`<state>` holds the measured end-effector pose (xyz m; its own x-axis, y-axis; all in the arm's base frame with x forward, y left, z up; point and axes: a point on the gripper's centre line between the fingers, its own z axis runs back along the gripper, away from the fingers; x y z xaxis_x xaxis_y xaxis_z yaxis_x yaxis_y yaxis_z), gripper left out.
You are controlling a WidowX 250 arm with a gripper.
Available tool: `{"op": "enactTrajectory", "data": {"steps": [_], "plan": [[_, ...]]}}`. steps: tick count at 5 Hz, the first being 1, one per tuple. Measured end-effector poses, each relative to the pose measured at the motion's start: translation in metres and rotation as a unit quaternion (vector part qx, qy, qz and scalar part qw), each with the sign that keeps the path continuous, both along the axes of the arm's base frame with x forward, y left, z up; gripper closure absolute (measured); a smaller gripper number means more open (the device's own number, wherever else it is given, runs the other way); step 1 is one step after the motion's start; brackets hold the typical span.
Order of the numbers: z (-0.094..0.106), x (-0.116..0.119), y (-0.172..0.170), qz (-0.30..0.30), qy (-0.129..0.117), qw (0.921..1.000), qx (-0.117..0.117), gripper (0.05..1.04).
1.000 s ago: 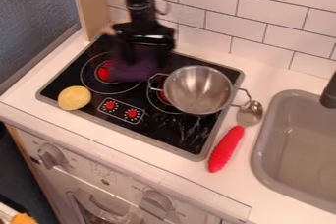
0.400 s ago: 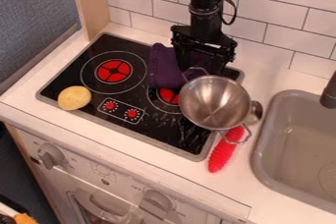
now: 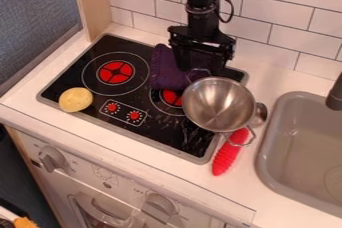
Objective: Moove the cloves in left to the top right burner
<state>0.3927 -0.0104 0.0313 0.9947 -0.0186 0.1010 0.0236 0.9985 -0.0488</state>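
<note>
From where I'm standing, the purple cloth (image 3: 163, 69) lies bunched on the black stove (image 3: 157, 128), just above the middle of the frame, its left part in plain sight and its right part running in under the gripper (image 3: 200, 64). I take it to be what the task calls "cloves". Whether the jaws have hold of it or are released, I can't tell; they're dark against dark cloth.

It looks knitted or woven thick, so I'd expect it light, soft and floppy, not slippery, nothing to break. It would sag and trail rather than keep a shape. I'd pinch a raised fold near its middle, deep enough to catch more than one layer; a corner would leave the rest dragging.

The steel pot (image 3: 217, 103) sits right of centre, its upper handle right by the cloth, and a loose edge could snag there. By my judgement the cloth is about where the top right burner should be, so what's left is likely lifting straight up.
</note>
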Motion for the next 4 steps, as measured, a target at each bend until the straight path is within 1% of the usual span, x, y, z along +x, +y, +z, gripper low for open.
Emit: {"op": "enactTrajectory", "data": {"steps": [1, 2, 3, 4], "plan": [[0.009, 0.002, 0.003, 0.009, -0.007, 0.9999, -0.009, 0.085], [0.038, 0.009, 0.003, 0.017, -0.038, 0.9991, -0.008, 0.085], [0.081, 0.010, 0.007, 0.023, -0.092, 0.9954, 0.006, 0.085], [0.101, -0.005, -0.005, 0.013, -0.119, 0.9928, 0.009, 0.085]]}}
